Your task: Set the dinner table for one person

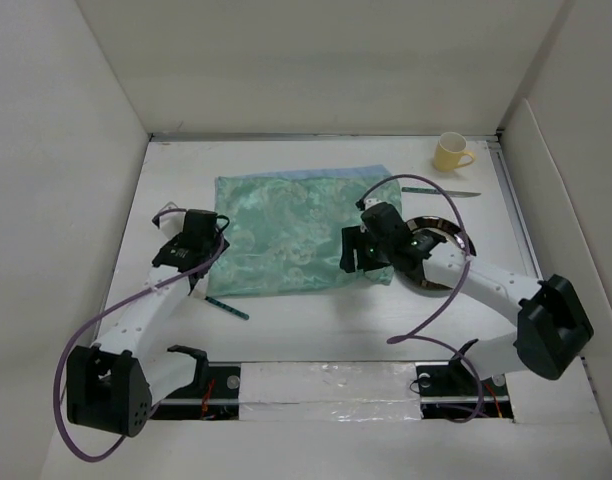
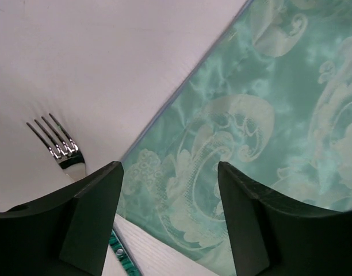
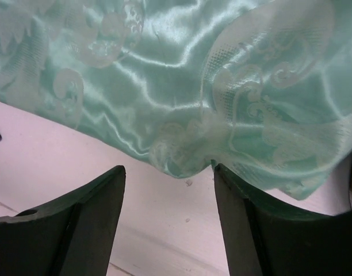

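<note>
The dinner table (image 1: pixel 316 330) is a white tabletop walled by white panels. A mint-green patterned placemat (image 1: pixel 296 230) lies at its middle. My left gripper (image 1: pixel 194 245) is open and empty over the mat's left edge (image 2: pixel 182 98). A fork (image 2: pixel 56 145) with a green handle (image 1: pixel 228 308) lies on the table just left of the mat. My right gripper (image 1: pixel 358 252) is open and empty at the mat's rumpled front right edge (image 3: pixel 187 161), its fingers over bare table. A dark shiny plate (image 1: pixel 438 240) lies partly under the right arm.
A yellow cup (image 1: pixel 452 152) stands at the back right. A knife (image 1: pixel 441 190) lies in front of it, right of the mat. White panels wall the table on the left, back and right. A taped strip (image 1: pixel 326 385) runs along the near edge between the arm bases.
</note>
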Controlling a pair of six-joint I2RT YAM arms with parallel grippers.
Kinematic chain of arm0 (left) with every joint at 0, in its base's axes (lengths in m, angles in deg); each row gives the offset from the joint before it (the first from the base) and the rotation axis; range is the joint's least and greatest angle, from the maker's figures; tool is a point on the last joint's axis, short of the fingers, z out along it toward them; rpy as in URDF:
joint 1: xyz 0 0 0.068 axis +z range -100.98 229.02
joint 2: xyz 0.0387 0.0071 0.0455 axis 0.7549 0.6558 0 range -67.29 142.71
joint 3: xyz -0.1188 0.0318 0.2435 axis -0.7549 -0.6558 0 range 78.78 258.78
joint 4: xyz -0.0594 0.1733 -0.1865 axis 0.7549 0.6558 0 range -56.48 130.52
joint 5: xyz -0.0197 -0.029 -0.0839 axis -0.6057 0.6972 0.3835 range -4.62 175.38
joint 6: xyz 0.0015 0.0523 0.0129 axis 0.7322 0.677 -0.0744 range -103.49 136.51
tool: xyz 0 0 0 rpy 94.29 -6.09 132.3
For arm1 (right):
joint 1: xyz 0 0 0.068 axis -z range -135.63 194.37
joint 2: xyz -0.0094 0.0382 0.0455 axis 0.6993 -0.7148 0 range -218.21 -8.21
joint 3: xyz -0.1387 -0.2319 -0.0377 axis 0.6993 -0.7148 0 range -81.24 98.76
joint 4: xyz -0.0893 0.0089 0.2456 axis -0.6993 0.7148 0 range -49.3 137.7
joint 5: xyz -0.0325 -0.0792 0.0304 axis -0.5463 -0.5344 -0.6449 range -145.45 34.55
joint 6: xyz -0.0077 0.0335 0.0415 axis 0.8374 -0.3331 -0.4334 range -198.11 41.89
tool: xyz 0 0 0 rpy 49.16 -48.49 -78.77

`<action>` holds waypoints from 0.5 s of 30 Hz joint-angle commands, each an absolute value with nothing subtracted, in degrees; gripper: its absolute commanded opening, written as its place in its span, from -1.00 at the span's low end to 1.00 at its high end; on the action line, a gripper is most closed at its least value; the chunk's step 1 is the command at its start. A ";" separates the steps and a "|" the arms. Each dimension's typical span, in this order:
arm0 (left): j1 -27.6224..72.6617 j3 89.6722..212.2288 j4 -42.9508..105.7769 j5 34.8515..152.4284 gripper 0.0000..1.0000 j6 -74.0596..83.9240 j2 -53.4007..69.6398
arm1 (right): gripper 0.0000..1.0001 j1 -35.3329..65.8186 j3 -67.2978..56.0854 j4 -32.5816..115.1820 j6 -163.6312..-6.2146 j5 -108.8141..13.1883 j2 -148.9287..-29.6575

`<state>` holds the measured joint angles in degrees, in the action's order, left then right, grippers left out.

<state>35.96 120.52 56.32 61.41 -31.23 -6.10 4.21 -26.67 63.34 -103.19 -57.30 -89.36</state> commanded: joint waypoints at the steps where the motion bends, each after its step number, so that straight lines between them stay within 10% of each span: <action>1: 36.01 120.62 59.36 61.64 0.29 -29.29 -3.84 | 0.41 6.65 -27.36 66.45 -105.53 -60.29 -85.56; 9: 36.01 127.38 57.86 60.34 0.32 -21.02 15.22 | 0.49 11.50 -29.75 67.15 -104.39 -56.68 -80.10; 15: 36.54 137.05 59.62 63.31 0.19 -18.73 30.70 | -0.36 14.04 -30.43 68.13 -105.53 -56.33 -79.68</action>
